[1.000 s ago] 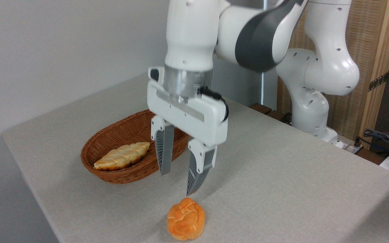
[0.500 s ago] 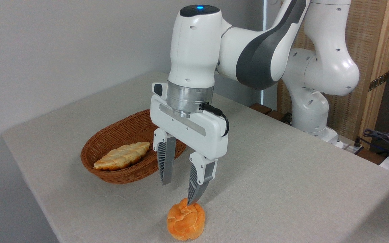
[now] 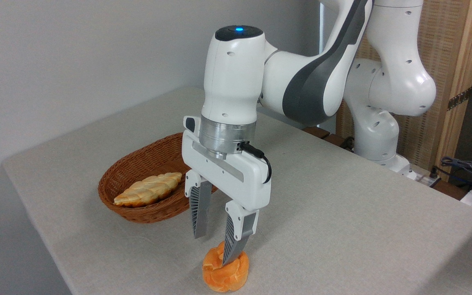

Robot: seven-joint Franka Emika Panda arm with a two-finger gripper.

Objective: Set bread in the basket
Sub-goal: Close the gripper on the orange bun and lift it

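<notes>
Orange-golden bread (image 3: 224, 273), a round knotted bun, sits on the table (image 3: 342, 221) close to its near edge, knot side up. Being round, it shows no clear long axis; the braid folds run roughly across the top. Its lower edge reaches almost to the bottom of the picture.

Gripper (image 3: 213, 248) points down at a slight tilt over the bun, jaws apart. Right finger (image 3: 232, 241) overlaps the bun's top from this view; whether it touches the crust or stands just in front cannot be told. Left finger (image 3: 199, 213) hangs a little higher, its tip above and to the left of the bun, clear of it. Nothing is clamped.

Basket (image 3: 137, 180), brown wicker, oval, lies further back toward the table's left edge, well apart from the bun, long axis running from near-left to far-right. Its right end is hidden behind the gripper body. Inside lies a paler braided loaf (image 3: 148, 189), elongated, aligned with the basket's long axis, pointed end toward the near left.

Arm (image 3: 301, 78) comes in from the right; its top is cut off by the upper edge. A blue light shows on the wrist cap. Cables (image 3: 469, 168) lie beyond the table's right side, partly cut off.
</notes>
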